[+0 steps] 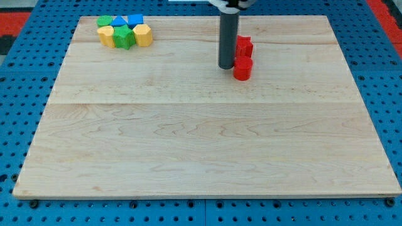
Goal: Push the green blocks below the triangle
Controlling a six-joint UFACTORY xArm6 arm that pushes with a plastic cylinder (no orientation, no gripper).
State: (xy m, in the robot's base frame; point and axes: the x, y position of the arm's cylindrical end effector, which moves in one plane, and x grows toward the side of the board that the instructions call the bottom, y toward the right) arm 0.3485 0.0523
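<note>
A cluster of blocks sits at the board's top left. It holds a green block (pixel 105 22) at the top left of the cluster, a blue triangle (pixel 119 22), a blue block (pixel 135 21), a green star-like block (pixel 124 37), and two yellow blocks (pixel 106 36) (pixel 143 35). The second green block lies right below the blue triangle, between the yellow ones. My tip (pixel 226 66) stands far to the right of the cluster, just left of two red blocks (pixel 243 46) (pixel 242 68).
The wooden board (pixel 201 144) lies on a blue pegboard table (pixel 389 94). The two red blocks stand one behind the other at the upper middle right.
</note>
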